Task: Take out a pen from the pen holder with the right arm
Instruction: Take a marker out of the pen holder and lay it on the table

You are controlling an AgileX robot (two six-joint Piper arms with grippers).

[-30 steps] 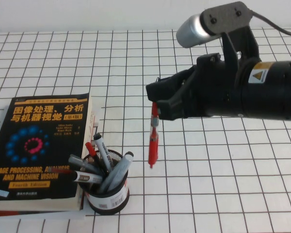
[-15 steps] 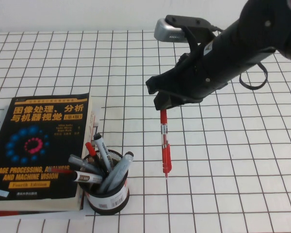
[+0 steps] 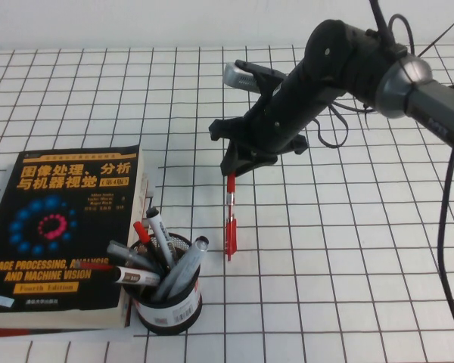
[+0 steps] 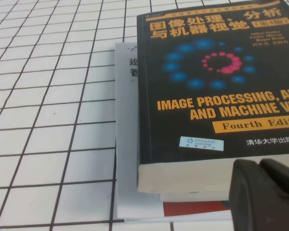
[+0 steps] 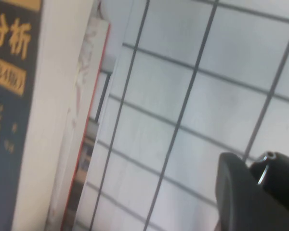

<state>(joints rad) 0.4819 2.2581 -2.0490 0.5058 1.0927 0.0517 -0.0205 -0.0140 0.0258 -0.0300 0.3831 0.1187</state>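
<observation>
Gripping a slim red pen point(image 3: 230, 219) upright above the white gridded counter point(image 3: 363, 265), the right claw point(image 3: 231, 172) hovers; the left claw point(image 4: 258, 167), closed, sits near a black textbook point(image 4: 207, 72).

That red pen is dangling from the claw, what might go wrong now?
The right gripper pinches the red pen only at its top end, so it may swing or slip out. Hanging close to the pen holder, its tip might knock the markers there. The left gripper sits parked by the book.
</observation>
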